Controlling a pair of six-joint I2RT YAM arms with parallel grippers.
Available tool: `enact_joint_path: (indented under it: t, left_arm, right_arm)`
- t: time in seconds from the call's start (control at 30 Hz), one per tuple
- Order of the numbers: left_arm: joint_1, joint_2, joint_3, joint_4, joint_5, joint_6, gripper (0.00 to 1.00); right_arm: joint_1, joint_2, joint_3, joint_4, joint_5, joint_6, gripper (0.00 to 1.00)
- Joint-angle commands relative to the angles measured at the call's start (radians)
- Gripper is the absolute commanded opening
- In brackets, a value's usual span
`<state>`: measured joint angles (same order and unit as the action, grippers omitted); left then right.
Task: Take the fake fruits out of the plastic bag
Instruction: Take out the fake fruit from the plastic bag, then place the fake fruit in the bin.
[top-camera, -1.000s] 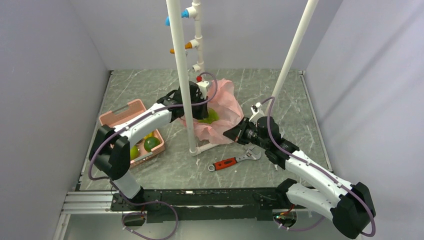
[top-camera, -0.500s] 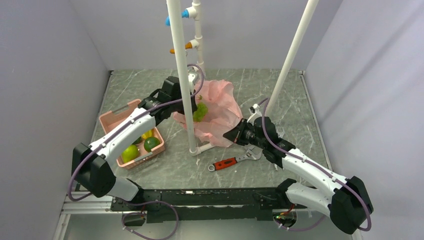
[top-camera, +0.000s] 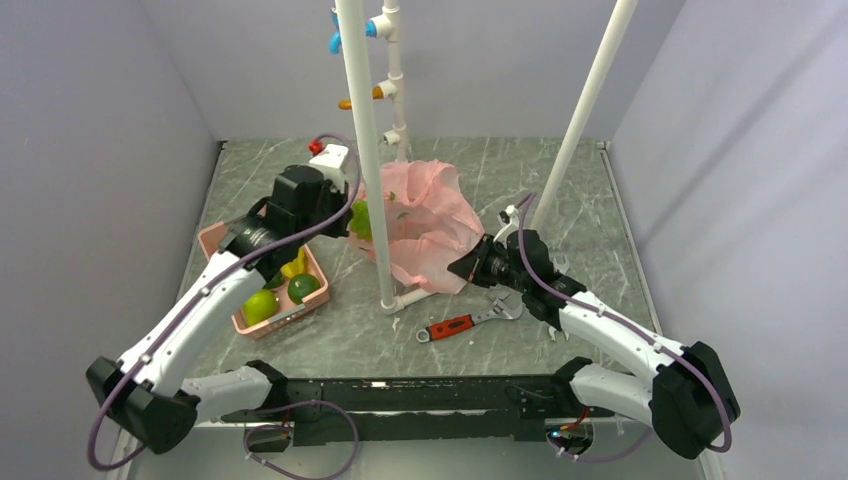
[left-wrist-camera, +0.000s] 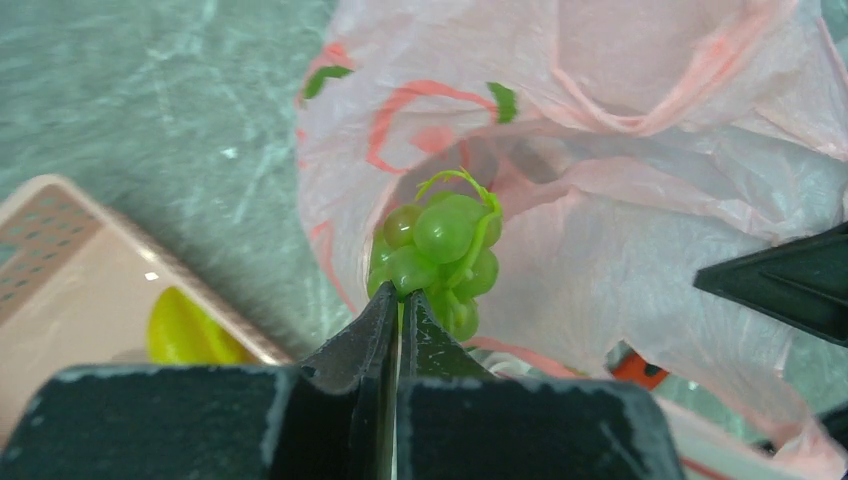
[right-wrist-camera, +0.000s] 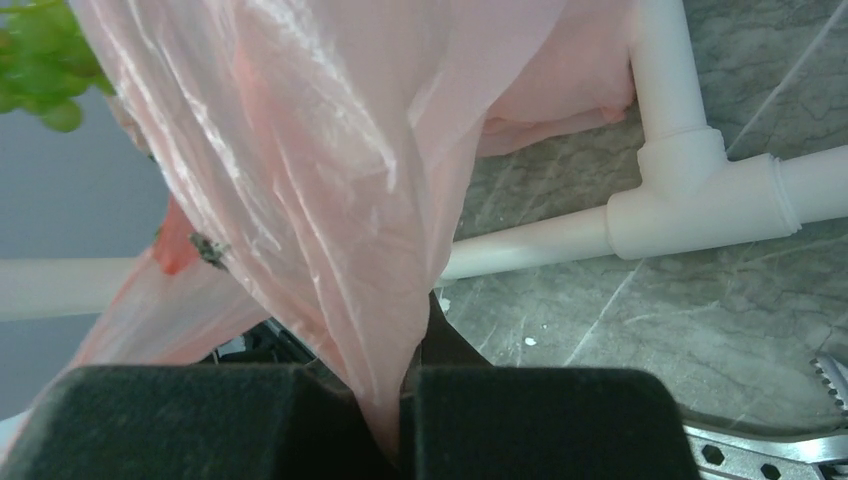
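- At the far left a rigid pink slotted basket (top-camera: 238, 228) is seen, with smooth green and yellow plastic fruits (top-camera: 262, 304) lying in it.
- Just right of it, the left gripper (left-wrist-camera: 400, 303) is raised above the table, its jaws pinched almost together on the base of a bunch of small green plastic grapes (left-wrist-camera: 440, 248).
- The bunch is held at the bag's left edge, seemingly just outside its mouth.
- The step in hand is judged to be the carrying of this fruit away from the bag. Next, the bunch needs to be brought over the basket and the jaws parted there.
- The thin, crinkly, translucent pink plastic bag (top-camera: 430, 225) is draped beside an upright white plastic pipe (top-camera: 368, 150).
- A fold of the bag's lower edge is clamped in the closed jaws of the right gripper (right-wrist-camera: 405, 395), so the bag is anchored.
- Whether more fruit lies inside cannot be told.
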<state>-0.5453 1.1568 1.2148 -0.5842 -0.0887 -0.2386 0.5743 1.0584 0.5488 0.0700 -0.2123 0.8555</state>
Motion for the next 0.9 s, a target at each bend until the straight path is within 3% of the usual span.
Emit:
enact_joint_path:
  t: [0.0, 0.27, 0.5, 0.73, 0.87]
  left_arm:
    - [0.029, -0.102, 0.015, -0.053, -0.16, 0.035, 0.0]
    - [0.102, -0.283, -0.027, -0.093, -0.346, 0.036, 0.0]
    - [0.13, -0.4, -0.057, -0.071, -0.408, 0.017, 0.0]
    - [0.151, -0.368, -0.102, -0.137, -0.616, -0.056, 0.0]
    - [0.206, -0.367, -0.21, -0.086, -0.574, -0.11, 0.01]
  right_arm:
    - [-0.014, 0.018, 0.03, 0.07, -0.018, -0.021, 0.0]
    - [-0.032, 0.012, 0.025, 0.064, -0.025, -0.034, 0.0]
    - [-0.045, 0.015, 0.023, 0.069, -0.039, -0.035, 0.0]
    - [-0.048, 0.02, 0.026, 0.074, -0.048, -0.042, 0.0]
    - [-0.047, 0.023, -0.002, 0.125, -0.083, -0.078, 0.0]
